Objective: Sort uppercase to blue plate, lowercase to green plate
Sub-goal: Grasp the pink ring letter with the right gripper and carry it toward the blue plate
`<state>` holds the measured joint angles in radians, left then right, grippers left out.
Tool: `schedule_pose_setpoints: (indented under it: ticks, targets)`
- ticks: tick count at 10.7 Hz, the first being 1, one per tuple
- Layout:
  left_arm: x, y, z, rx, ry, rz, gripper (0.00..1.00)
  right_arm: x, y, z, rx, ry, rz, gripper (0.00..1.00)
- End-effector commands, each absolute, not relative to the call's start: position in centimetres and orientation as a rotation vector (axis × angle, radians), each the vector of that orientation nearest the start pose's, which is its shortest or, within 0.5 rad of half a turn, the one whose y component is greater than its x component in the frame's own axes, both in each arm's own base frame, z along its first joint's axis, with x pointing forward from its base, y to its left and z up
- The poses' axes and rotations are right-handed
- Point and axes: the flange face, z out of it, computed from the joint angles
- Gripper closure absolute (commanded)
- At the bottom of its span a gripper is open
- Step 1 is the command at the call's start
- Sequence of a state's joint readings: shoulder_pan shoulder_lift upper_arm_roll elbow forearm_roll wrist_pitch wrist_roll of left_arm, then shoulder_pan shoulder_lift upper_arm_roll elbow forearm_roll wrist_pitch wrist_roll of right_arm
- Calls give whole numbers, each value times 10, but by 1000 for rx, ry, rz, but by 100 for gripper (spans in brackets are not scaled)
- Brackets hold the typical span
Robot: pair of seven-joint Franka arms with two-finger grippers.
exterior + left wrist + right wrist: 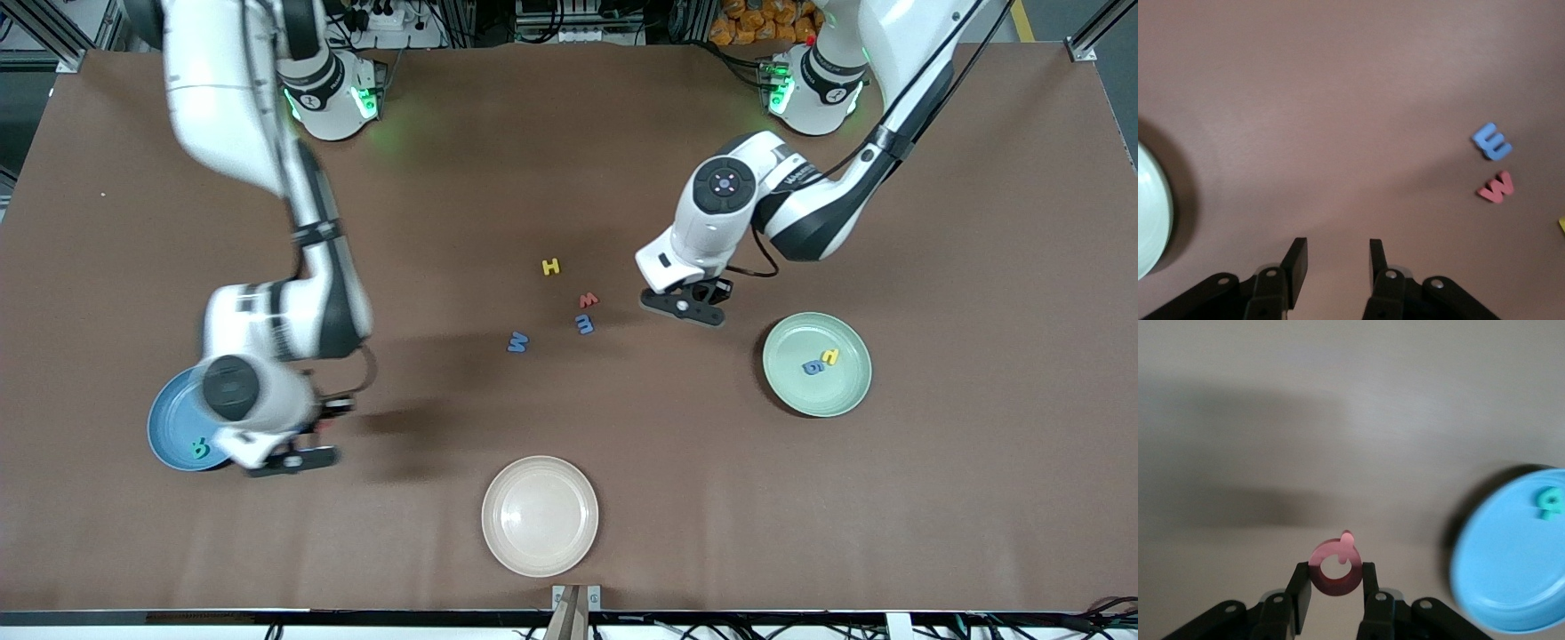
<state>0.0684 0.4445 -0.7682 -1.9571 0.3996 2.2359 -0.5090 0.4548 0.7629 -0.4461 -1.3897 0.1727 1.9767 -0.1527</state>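
My right gripper (309,437) is beside the blue plate (169,418), at its edge toward the table's middle, above the table. In the right wrist view it (1335,579) is shut on the red Q (1335,570). The blue plate (1501,567) holds the teal letter (201,447). My left gripper (685,308) is open and empty (1338,257) over bare table between the loose letters and the green plate (800,333). That plate holds the blue g (812,366) and the yellow hooked letter (830,356). The yellow H (551,266), red w (589,300), blue m (584,324) and blue M (517,341) lie mid-table.
A cream-white plate (540,516) lies near the table's front edge, nearer to the front camera than the loose letters. The left wrist view shows the blue m (1491,141), the red w (1497,187) and the green plate's rim (1151,220).
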Motion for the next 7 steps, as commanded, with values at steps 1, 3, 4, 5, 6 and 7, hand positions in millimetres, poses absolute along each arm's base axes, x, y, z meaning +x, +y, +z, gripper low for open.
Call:
schedule_pose_setpoints:
  ticks: [1,3,4,5,6,7]
  targets:
    - [475,-385,298,-2994,858,8,55,682,3,274,-3230,-418,135,100]
    - [464,-402,297,-2930,1063,-4,54,670,-39,264,-3223,-467,105,100]
    - [462,-409,301,-2904,1142,-16,54,669,-62,263,-3217,-472,113,100]
    - [460,-417,302,-2874,1233,-21,54,667,-78,261,-3215,-477,123,100]
    - [454,-424,301,-2858,1274,-20,53,665,-91,259,-3216,-454,132,92]
    - [449,-431,302,-2828,1342,-26,53,663,-97,256,-3214,-428,135,11]
